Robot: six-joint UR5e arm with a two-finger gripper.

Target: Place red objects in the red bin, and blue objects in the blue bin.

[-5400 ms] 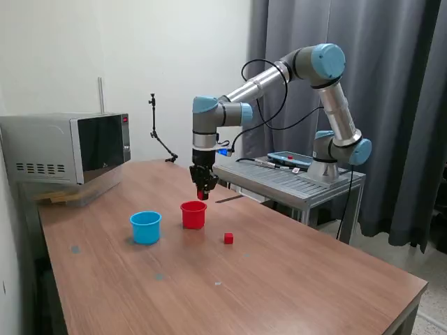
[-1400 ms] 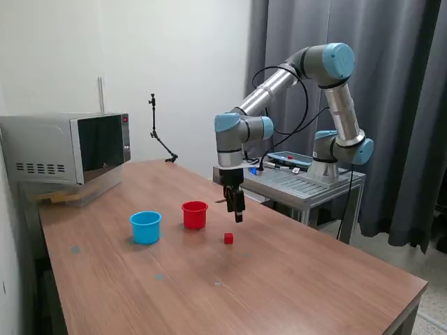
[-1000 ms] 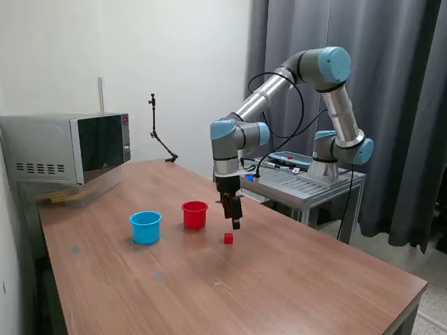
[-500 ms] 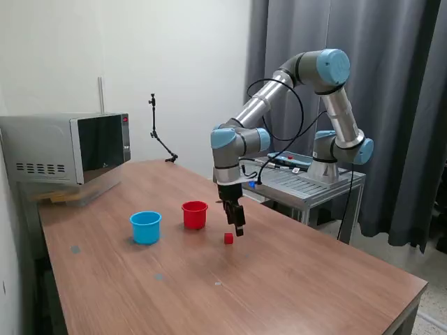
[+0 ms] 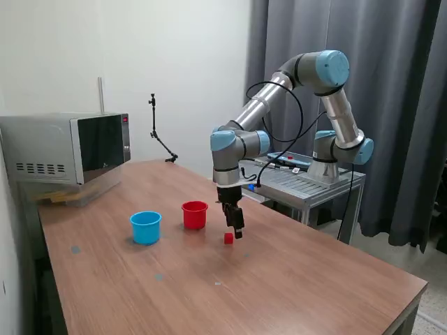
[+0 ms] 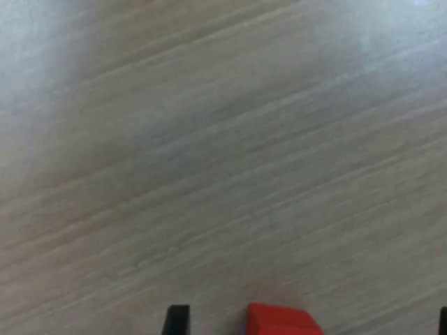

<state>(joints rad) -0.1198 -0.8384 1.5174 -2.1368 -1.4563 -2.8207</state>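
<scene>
Red cup (image 5: 195, 214) and light blue cup (image 5: 146, 227) upright, contents hidden.

Wooden table (image 5: 293, 279) with two cups, a cube and a microwave on it.

On the exterior view's left, toward the far end, sits the microwave (image 5: 66, 150). Nearer the middle stand the light blue cup (image 5: 145, 227) and, just to its right, the red cup (image 5: 195, 214), apart from each other. A small red cube (image 5: 228, 238) (image 6: 283, 321) lies right of the red cup, near it.
</scene>
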